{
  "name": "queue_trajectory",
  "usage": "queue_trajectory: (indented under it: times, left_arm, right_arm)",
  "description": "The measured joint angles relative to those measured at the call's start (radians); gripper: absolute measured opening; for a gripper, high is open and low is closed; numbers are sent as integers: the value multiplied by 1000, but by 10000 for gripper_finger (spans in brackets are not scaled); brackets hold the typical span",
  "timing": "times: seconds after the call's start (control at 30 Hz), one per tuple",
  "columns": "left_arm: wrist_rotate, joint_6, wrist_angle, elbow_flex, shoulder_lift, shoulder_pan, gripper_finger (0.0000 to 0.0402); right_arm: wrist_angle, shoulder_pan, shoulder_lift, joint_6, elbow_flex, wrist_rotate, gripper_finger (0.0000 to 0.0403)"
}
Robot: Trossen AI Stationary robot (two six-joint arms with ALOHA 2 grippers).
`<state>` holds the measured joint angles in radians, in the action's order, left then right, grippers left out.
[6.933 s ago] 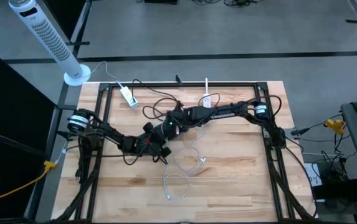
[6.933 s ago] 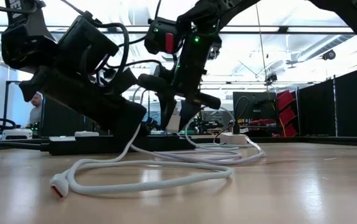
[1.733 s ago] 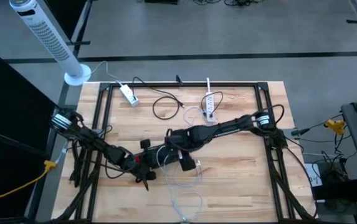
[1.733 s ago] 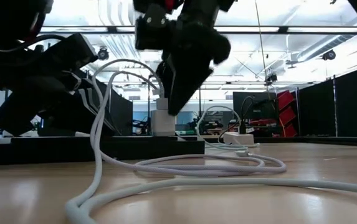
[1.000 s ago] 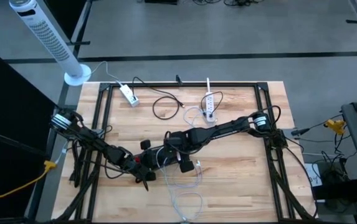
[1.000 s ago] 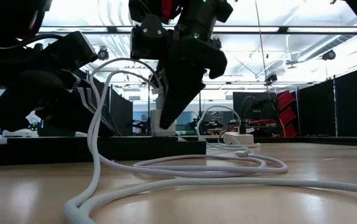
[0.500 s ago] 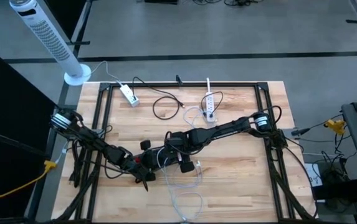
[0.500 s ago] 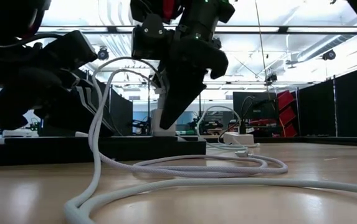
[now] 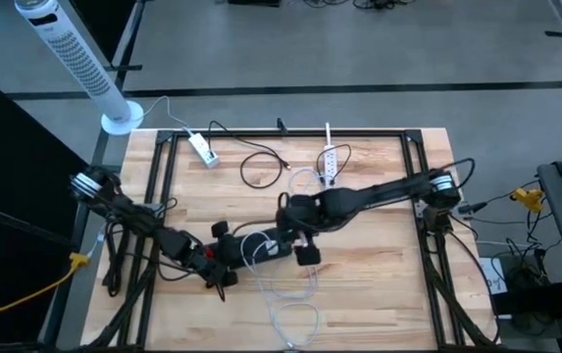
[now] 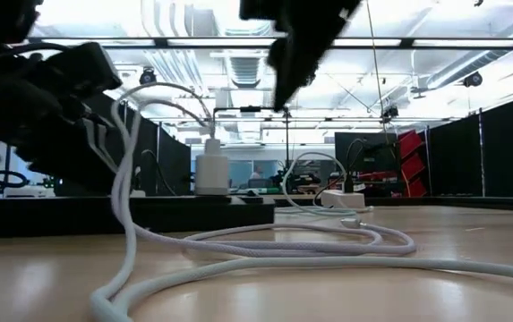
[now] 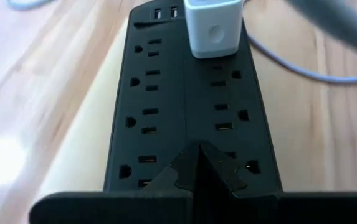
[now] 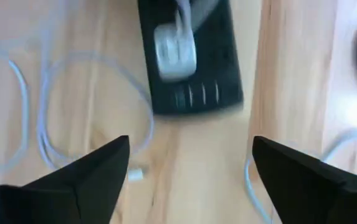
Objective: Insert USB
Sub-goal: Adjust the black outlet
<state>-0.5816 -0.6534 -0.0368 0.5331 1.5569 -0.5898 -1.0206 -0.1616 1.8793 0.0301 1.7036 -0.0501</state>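
Observation:
A black power strip (image 11: 166, 106) lies flat on the table, also in the high view (image 9: 264, 245). A white USB charger block (image 11: 210, 28) stands upright, plugged into the strip's far end (image 10: 209, 165). A white cable (image 10: 140, 179) arcs from its top down to loops on the table (image 9: 285, 312). My left gripper (image 11: 197, 163) is shut over the strip's other end. My right gripper (image 12: 190, 168) hangs open above the charger (image 12: 175, 53), clear of it, and shows at the top of the low view (image 10: 303, 36). My left gripper lies with its shut fingertips (image 11: 198, 155) on the strip's top face (image 11: 184, 134), on the midline between the two socket rows, at the end away from the charger. The fingers come slanting down from the table's left, along the strip. The strip lies flat on the table.
A white power strip (image 9: 330, 163), a small white adapter (image 9: 200, 149) and a black cable coil (image 9: 256, 169) lie at the table's far side. More white cable lies looped toward the near edge. A tower fan (image 9: 75, 59) stands beyond the far left corner.
My right gripper has let go of the white charger and gone up and toward the table's right, clear of it. The charger stays upright in the black strip. My left gripper stays on the strip.

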Motion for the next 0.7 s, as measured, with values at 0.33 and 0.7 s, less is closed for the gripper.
queue_trajectory:
  times: [0.33, 0.7]
  left_arm:
    - [-20, -349, -103, 2, -18, -181, 0]
    - [-3, -714, -302, 1, -106, -407, 0]
  right_arm:
    - [134, -33, -151, 41, -230, -75, 301]
    - [475, -70, -168, 149, -594, -41, 250]
